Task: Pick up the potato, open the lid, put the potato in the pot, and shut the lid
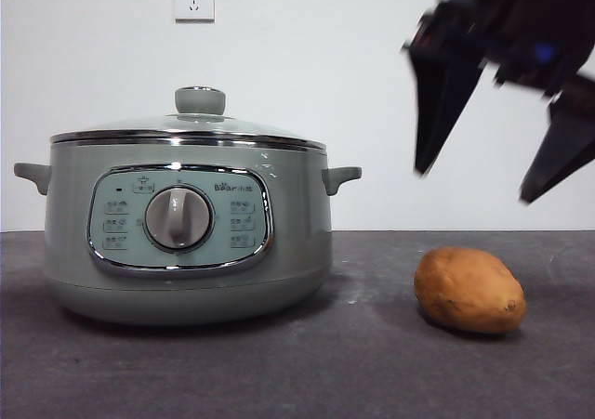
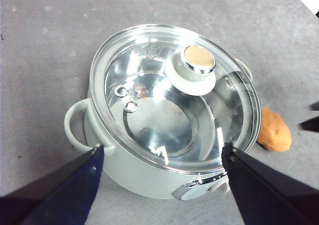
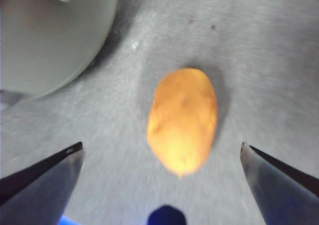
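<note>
Nothing done yet, by the look of it. Potato point(image 1: 469, 290) lies on the worktop point(image 1: 353, 363), at 3 o'clock of the pot point(image 1: 186, 242) in front view, near it but apart, not touching. Lid point(image 1: 191, 126) sits flat on the pot rim, knob point(image 1: 200, 99) up; pot looks empty through the glass in left wrist view.

Right claw point(image 1: 493, 173) is the one at work: hangs above the potato, at abt 12–1 o'clock of it in front view, clear air between. Jaws spread wide, gripping nothing; right wrist view has the potato point(image 3: 182, 120) centred between them, a bit blurred.

Left claw point(image 2: 162, 157) waits off to the side of the pot point(image 2: 134, 175), also wide open and empty, lid point(image 2: 149, 85) and knob point(image 2: 198, 63) ahead of it. Not seen in front view.

Progress est.: step 1 of 4, approach stage only. Left to do: grip potato, lift lid, drop potato in, put lid back. Likely split: right takes potato, left takes lid by the knob, judging by where each hangs.
</note>
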`<state>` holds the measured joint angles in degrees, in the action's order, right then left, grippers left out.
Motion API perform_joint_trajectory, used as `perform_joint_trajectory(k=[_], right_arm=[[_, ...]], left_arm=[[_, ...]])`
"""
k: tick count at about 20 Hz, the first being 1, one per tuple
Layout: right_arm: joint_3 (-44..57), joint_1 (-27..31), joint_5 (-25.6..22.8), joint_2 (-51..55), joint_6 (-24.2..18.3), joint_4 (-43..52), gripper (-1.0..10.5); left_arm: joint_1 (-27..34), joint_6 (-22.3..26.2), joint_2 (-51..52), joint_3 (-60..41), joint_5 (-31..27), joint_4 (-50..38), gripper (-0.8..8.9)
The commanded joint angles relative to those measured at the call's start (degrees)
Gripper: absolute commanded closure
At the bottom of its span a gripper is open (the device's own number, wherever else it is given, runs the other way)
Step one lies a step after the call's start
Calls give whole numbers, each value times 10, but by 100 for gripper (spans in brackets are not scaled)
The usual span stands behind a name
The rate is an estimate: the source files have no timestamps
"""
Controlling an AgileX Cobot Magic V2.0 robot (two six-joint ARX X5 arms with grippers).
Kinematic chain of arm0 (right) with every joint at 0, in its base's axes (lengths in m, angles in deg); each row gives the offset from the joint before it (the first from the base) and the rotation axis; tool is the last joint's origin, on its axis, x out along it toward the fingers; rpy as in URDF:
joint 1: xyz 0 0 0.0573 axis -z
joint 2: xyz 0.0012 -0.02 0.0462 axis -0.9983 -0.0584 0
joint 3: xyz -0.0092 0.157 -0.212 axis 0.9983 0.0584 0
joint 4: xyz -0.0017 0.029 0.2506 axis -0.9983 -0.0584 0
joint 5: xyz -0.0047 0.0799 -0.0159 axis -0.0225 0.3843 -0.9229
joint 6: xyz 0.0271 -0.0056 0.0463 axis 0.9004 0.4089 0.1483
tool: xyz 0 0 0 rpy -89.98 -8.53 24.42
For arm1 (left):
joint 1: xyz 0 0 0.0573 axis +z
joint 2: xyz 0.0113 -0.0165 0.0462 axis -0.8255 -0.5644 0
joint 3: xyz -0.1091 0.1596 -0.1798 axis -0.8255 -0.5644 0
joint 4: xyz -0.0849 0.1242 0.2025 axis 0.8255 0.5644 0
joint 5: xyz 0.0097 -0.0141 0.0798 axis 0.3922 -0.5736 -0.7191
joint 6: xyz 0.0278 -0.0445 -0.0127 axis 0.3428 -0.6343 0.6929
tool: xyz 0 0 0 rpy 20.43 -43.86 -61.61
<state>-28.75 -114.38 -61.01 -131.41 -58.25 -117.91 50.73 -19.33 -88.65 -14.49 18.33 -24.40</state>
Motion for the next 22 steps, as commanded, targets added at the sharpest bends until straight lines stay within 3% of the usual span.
perform_joint_trajectory(k=[1,7,11,14,15,22], right_arm=[[-2,-9,-16,-42,4,24,383],[-2,-12,-37,-124,4,64,397],[-2,-12,-37,-153,6,76,587],[-2,-12,-37,-153,14,75,906],[-2,-12,-37,-153,14,71,961],[-2,-12,-35,-96,14,27,958]], left_arm=[[1,-4,1,2,1,-7,418],[1,-3,1,2,0,-7,418],[1,-3,1,2,0,-7,418],[1,-3,1,2,0,-6,418],[1,-3,1,2,0,-6,418],[-4,-7,-3,2,4,-30,418]])
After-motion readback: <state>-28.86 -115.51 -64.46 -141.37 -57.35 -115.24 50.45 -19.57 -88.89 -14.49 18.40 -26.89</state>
